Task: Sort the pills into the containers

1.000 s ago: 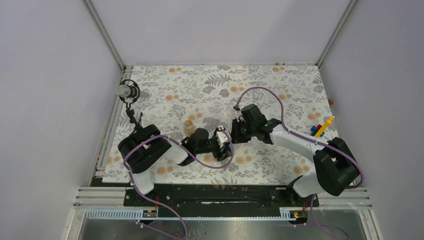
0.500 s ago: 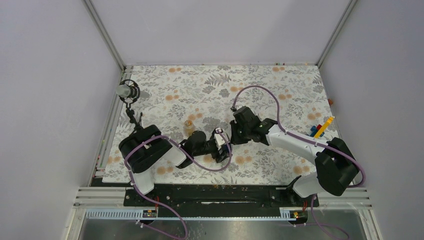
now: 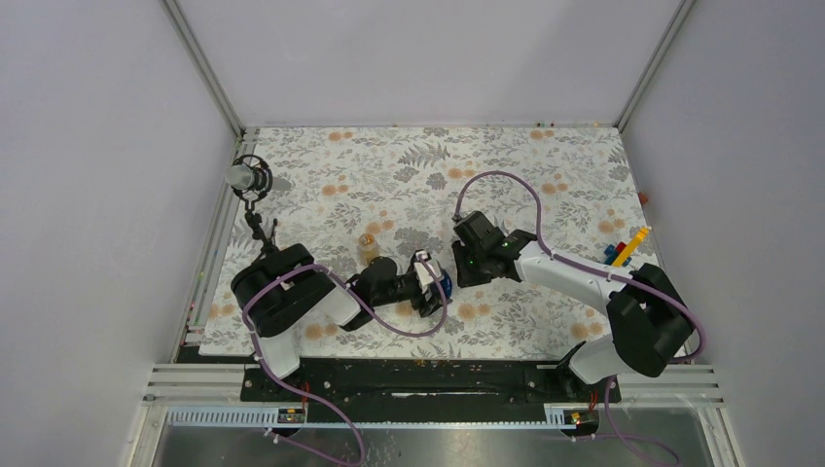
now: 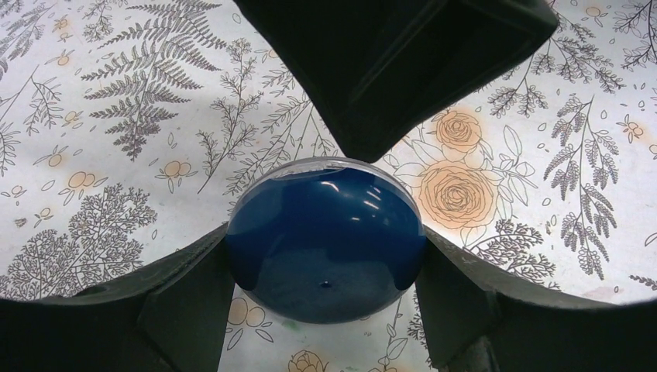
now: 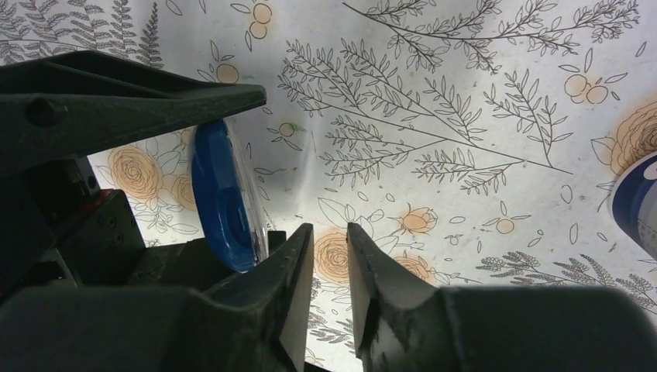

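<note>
My left gripper is shut on a flat, round dark blue case; its fingers press both sides and I see its rounded bottom. The case also shows in the top view and in the right wrist view. My right gripper hovers just right of it; its jaws stand a narrow gap apart with nothing between them. The amber bottle stands upright left of the left wrist. No pills can be made out.
Colourful toy bricks lie at the right edge of the floral mat. A small microphone on a stand is at the left edge. A blue-and-white rounded thing is cut off at the right wrist view's edge.
My right gripper has drawn back a little from the left gripper and turned. The left gripper has shifted slightly, and the blue case now shows between the two.
</note>
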You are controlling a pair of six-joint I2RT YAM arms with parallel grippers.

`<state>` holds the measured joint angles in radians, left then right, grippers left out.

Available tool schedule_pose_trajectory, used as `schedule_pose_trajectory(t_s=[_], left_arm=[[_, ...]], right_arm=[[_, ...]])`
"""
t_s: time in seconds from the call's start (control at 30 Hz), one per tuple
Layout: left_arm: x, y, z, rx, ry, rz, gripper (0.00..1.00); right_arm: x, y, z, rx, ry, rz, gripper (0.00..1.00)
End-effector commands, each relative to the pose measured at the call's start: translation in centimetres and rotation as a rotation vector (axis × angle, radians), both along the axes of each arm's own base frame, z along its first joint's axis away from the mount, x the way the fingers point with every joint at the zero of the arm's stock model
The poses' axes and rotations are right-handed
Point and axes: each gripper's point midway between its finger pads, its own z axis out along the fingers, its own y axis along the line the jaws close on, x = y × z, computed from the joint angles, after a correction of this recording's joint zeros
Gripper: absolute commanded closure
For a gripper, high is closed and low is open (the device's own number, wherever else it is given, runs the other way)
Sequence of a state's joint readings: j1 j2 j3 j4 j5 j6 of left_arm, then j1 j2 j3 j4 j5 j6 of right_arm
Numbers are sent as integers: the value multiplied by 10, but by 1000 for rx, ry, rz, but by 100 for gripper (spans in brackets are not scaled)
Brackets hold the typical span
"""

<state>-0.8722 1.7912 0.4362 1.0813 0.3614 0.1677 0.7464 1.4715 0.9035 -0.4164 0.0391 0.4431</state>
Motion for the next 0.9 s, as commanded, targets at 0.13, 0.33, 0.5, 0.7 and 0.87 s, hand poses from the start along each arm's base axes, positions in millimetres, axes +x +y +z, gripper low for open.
schedule_pose_trajectory(t_s=[0.13, 0.33, 0.5, 0.7, 0.87], left_arm=[[3, -5, 22, -74, -71, -3, 100], [2, -3, 32, -83, -90, -2, 100], [3, -3, 38, -90, -110, -8, 100], [0, -2, 40, -93, -113, -18, 100], [-1, -3, 45, -105, -118, -20, 100]], right_arm=[[2, 11, 35, 109, -59, -19, 59], [5, 14, 63, 149, -97, -9, 60], [0, 27, 61, 178, -46, 42, 63], [6, 23, 53, 132, -46, 28, 68], [6, 24, 50, 124, -39, 40, 71]])
